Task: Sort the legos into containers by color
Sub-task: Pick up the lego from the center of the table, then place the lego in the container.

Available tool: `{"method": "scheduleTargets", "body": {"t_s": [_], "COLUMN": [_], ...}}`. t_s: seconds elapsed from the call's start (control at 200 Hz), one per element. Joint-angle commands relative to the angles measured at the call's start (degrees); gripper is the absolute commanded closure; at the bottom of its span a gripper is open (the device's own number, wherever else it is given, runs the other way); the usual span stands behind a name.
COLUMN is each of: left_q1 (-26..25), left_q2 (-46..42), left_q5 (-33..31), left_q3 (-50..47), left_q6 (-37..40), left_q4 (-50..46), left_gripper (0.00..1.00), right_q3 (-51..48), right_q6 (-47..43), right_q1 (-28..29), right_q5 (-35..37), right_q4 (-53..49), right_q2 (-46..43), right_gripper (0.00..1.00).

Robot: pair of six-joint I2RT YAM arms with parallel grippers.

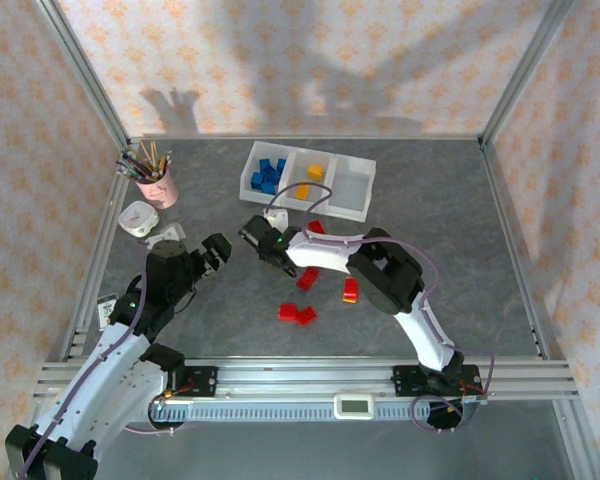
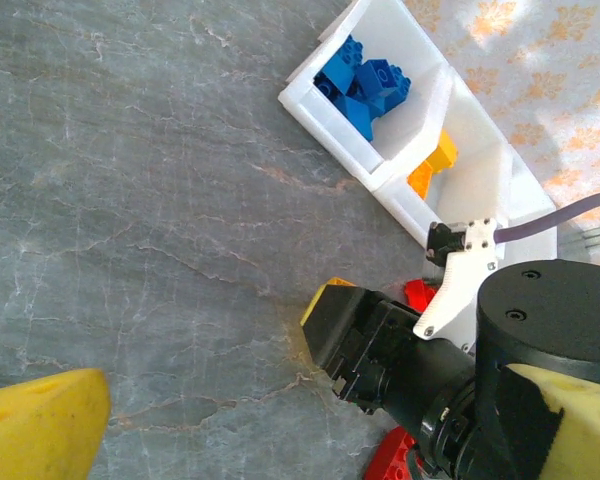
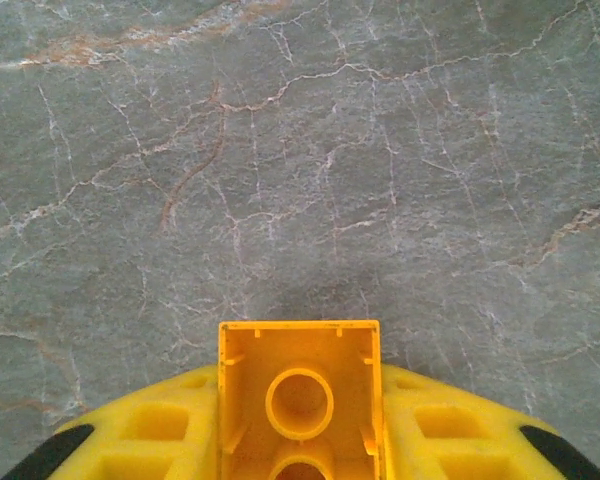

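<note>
On the grey marbled tabletop [image 1: 460,260], the right gripper [image 1: 252,232] clamps a small yellow plastic brick [image 3: 300,395] near the translucent white three-bin tray [image 1: 350,188]. The left gripper [image 1: 218,250] stands spread wide, empty. Glossy red bricks [image 1: 298,313] lie loose on the surface; blue bricks [image 1: 268,175] sit in the tray's left bin.

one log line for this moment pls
right gripper: shut on yellow lego | left gripper: open | red legos: loose on table | containers: blue legos and yellow legos in separate bins

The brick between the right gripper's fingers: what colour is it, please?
The brick is yellow-orange, shown best in the right wrist view.
</note>
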Motion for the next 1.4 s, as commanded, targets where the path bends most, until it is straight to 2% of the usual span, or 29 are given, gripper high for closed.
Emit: {"method": "scheduleTargets", "body": {"t_s": [0.0,0.25,0.46,0.831,0.996,1.086,1.206,1.276,1.396], "left_q1": [0.4,0.3,0.3,0.2,0.2,0.3,0.3,0.2,0.2], "left_q2": [0.3,1.5,5.0,15.1,17.6,18.7,19.6,19.8,19.9], "left_q5": [1.2,3.3,5.1,8.3,8.0,8.0,7.8,7.7,7.8], "left_q3": [0.1,1.2,2.2,6.4,7.7,8.5,9.5,9.8,10.2], "left_q6": [-0.7,1.0,1.6,3.7,4.0,4.2,4.3,4.3,4.3], "left_q4": [0.9,2.2,5.8,13.0,14.3,14.5,14.2,14.2,14.1], "left_gripper": [0.01,0.01,0.01,0.01,0.01,0.01,0.01,0.01,0.01], "right_q3": [-1.2,-2.0,-1.2,10.4,19.4,24.2,29.5,29.5,26.8], "right_q6": [-1.9,-5.0,-7.4,-13.7,-15.4,-16.7,-17.4,-17.9,-18.1], "right_q1": [0.3,-0.7,-6.1,-15.1,-17.5,-18.0,-18.4,-18.4,-18.4], "right_q5": [0.8,3.8,5.2,6.0,5.2,5.0,4.7,3.7,2.7], "right_q4": [-0.7,0.3,1.8,4.7,3.3,2.4,0.0,0.4,0.7], "right_q2": [-2.2,-8.7,-11.3,-1.3,5.8,9.3,11.8,10.9,6.8], "right_gripper": [0.71,0.75,0.75,0.74,0.73,0.68,0.55,0.49,0.46]}}
